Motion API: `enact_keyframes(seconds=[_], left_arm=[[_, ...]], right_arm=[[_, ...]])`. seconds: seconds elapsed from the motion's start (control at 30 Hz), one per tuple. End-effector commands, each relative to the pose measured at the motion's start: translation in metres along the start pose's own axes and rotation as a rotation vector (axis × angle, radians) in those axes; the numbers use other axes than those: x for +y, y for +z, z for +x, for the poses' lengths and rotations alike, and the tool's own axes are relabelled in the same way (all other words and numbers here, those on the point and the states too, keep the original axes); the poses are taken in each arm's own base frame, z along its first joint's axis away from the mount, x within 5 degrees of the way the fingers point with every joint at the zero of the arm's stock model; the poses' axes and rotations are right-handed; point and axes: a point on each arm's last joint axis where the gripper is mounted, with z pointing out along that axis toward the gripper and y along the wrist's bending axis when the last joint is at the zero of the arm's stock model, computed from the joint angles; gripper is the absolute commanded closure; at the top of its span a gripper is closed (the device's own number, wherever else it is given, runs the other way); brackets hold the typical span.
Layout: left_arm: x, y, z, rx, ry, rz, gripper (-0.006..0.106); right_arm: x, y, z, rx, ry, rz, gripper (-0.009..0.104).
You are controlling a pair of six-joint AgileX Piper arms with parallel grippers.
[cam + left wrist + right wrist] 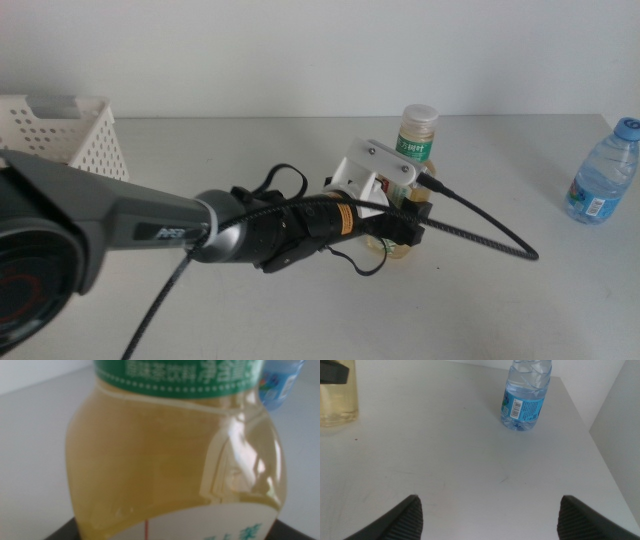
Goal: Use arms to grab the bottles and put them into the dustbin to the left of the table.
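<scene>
The yellow tea bottle [417, 135] with green label and white cap stands upright at the table's middle. My left arm reaches in from the left, and my left gripper [400, 232] is around the bottle's lower body. The bottle [175, 460] fills the left wrist view. The clear blue-capped water bottle [603, 172] stands at the far right and also shows in the right wrist view [525, 395]. My right gripper [490, 510] is open and empty over bare table, out of the middle view. The white perforated dustbin [70, 135] is at the far left. The red can is out of view.
A thick black cable [490, 235] trails from the left wrist across the table toward the right. The light-grey table [300, 320] meets a white wall at the back. The tea bottle's base [337, 400] shows at the edge of the right wrist view.
</scene>
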Motion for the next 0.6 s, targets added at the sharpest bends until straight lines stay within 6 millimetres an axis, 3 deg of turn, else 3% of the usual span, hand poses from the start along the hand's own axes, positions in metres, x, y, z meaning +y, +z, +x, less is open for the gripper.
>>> enact_keyframes(seconds=[0.0, 0.23, 0.43, 0.57], left_arm=[[0.003, -0.029, -0.058, -0.058, -0.053, -0.037, 0.102], [0.025, -0.094, -0.107, 0.043, -0.039, -0.266, 0.102], [0.024, -0.145, -0.145, -0.012, 0.035, -0.417, 0.102], [0.020, -0.163, -0.158, -0.047, 0.075, -0.437, 0.102]], right_arm=[[-0.001, -0.002, -0.007, -0.083, -0.022, 0.018, 0.010], [-0.001, -0.002, -0.007, -0.083, -0.022, 0.018, 0.010], [-0.001, -0.002, -0.007, -0.083, -0.022, 0.018, 0.010], [-0.001, -0.002, -0.007, -0.083, -0.022, 0.018, 0.010]])
